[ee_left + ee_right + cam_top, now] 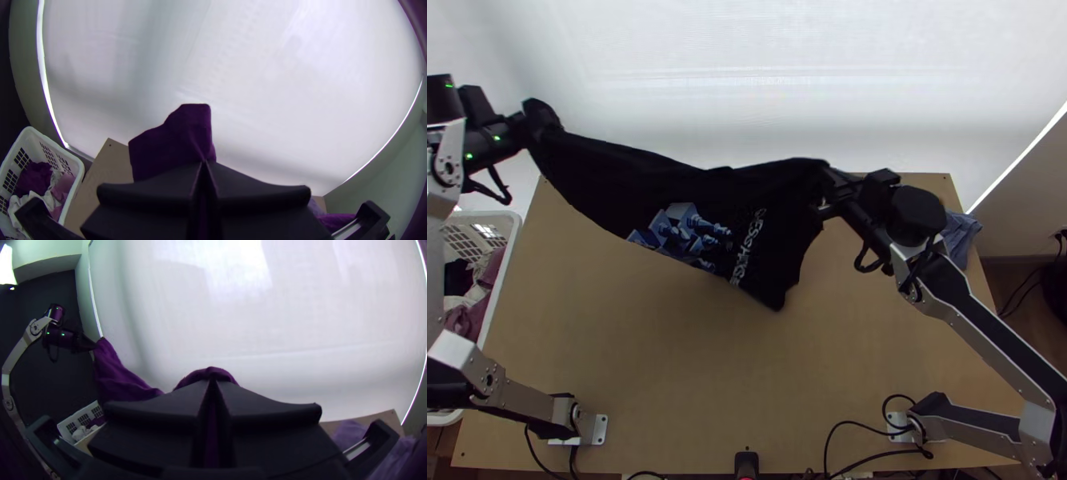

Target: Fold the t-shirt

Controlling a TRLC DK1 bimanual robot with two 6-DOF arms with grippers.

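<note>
Standing at the near edge of the desk (667,360), the left arm base (599,430) and the right arm base (899,426) form the nearest assembly. Black cables (851,424) run beside them, and a small black device (746,464) sits between the bases at the edge.

At the left side of the desk is a white laundry basket (503,280), holding bunched garments (463,312) in white, mauve and dark tones.

Farther in, the black T-shirt (699,188) is suspended over the desk, its lowest corner pointing toward the near edge. The front carries a blue chess-piece print (683,232) and pale lettering (747,248). The fabric sags between two grip points and is not laid flat. Which part of the garment sits at each grip point cannot be determined.

Near the right edge of the desk lies a crumpled blue cloth (959,236). The right end effector (829,190) is clenched on the T-shirt; in the right wrist view a rounded fold rises beyond its fingertips.

Farther still, beyond the far left corner of the desk, the left end effector (541,120) is likewise clenched on the T-shirt. In the left wrist view, a flap of fabric projects past the closed fingers (151,193).

A white screen (787,88) spans the background.
</note>
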